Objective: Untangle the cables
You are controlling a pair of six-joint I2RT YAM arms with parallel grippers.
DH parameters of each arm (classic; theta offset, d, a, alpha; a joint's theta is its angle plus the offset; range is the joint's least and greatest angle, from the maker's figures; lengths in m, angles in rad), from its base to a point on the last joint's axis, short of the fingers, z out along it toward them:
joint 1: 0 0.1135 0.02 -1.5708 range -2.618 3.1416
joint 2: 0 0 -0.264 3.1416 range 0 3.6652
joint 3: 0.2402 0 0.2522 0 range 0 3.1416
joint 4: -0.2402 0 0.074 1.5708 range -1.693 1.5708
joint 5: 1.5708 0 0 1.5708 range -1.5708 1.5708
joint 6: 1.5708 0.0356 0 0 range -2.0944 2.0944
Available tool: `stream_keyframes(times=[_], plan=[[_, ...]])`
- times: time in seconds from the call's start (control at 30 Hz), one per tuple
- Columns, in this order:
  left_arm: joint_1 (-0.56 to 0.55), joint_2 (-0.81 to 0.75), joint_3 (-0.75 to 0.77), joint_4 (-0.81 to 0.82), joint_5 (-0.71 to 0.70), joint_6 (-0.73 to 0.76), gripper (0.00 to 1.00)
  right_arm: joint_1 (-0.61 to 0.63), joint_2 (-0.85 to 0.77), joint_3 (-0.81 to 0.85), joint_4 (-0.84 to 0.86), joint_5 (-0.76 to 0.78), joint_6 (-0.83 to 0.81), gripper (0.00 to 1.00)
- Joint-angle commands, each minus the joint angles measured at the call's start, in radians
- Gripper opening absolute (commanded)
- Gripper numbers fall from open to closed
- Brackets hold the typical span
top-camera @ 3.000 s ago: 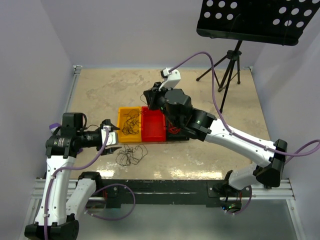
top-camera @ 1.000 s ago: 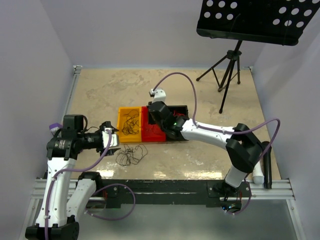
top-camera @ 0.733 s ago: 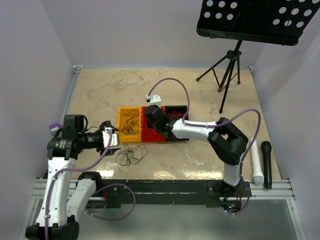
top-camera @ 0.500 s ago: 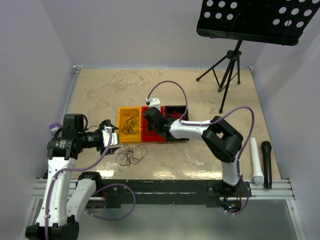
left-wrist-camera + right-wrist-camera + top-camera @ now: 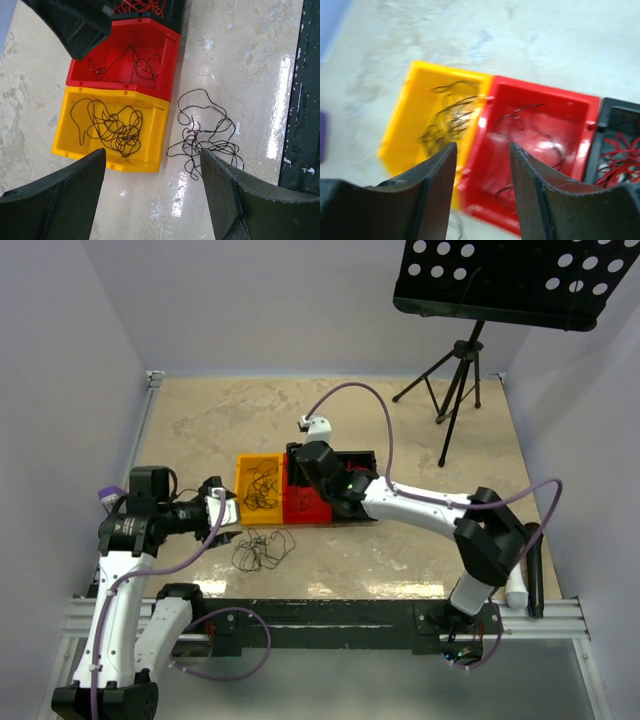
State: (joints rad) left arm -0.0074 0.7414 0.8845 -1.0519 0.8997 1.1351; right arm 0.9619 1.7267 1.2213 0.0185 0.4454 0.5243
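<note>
From above, the left hand [image 5: 220,510] sits well above the desk [image 5: 200,420] just left of the yellow bin [image 5: 243,505]. The right hand [image 5: 300,468] is over the red bin [image 5: 308,510] next to it, and the black bin [image 5: 358,456] is largely hidden under that arm. This view shows the left hand's fingers apart, but not how the right hand's fingers stand. The wrist cameras do show it: the left hand's two fingers are spread wide with nothing between them, and the right hand's fingers also stand apart, holding nothing. The cables lie in four lots. A loose tangle of dark cables [image 5: 262,548] lies on the bare desk just in front of the yellow bin, near it but not touching, and is clearest in the left wrist view. That view also shows a dense curl of dark cables [image 5: 112,129] inside the yellow bin and a few dark strands [image 5: 131,65] in the red bin, which from above are only faint scribbles. The red cables [image 5: 620,155] sit in the black bin. The right wrist view, though blurred, shows them at its right edge, while the left wrist view catches only a sliver at its top. Only the overhead camera takes in the music stand [image 5: 455,380] at the far right of the desk.
</note>
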Motion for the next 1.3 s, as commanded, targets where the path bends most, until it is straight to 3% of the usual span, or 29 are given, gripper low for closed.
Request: stream_keyframes(times=[0.0, 0.13, 0.4, 0.6, 0.87, 1.1, 1.27], plan=[[0.003, 0.035, -0.021, 0.024, 0.001, -0.002, 0.80, 0.131, -0.121, -0.058, 0.028, -0.017, -0.038, 0.49], [0.003, 0.053, -0.029, 0.035, -0.013, -0.006, 0.80, 0.245, -0.139, -0.132, -0.003, -0.002, -0.050, 0.48], [0.003, 0.032, -0.039, 0.041, -0.012, 0.003, 0.80, 0.302, -0.122, -0.282, -0.052, 0.025, 0.097, 0.50], [0.004, 0.032, -0.025, 0.027, -0.008, 0.015, 0.80, 0.302, -0.030, -0.260, -0.025, 0.038, 0.079, 0.56], [0.003, 0.024, -0.028, 0.018, -0.018, 0.020, 0.80, 0.301, 0.123, -0.184, 0.034, 0.067, 0.036, 0.55], [0.003, 0.026, -0.048, 0.020, -0.012, 0.028, 0.80, 0.301, 0.140, -0.209, 0.090, 0.111, 0.034, 0.31], [0.003, 0.026, -0.058, 0.023, -0.005, 0.037, 0.80, 0.301, 0.061, -0.226, 0.064, 0.125, 0.033, 0.00]])
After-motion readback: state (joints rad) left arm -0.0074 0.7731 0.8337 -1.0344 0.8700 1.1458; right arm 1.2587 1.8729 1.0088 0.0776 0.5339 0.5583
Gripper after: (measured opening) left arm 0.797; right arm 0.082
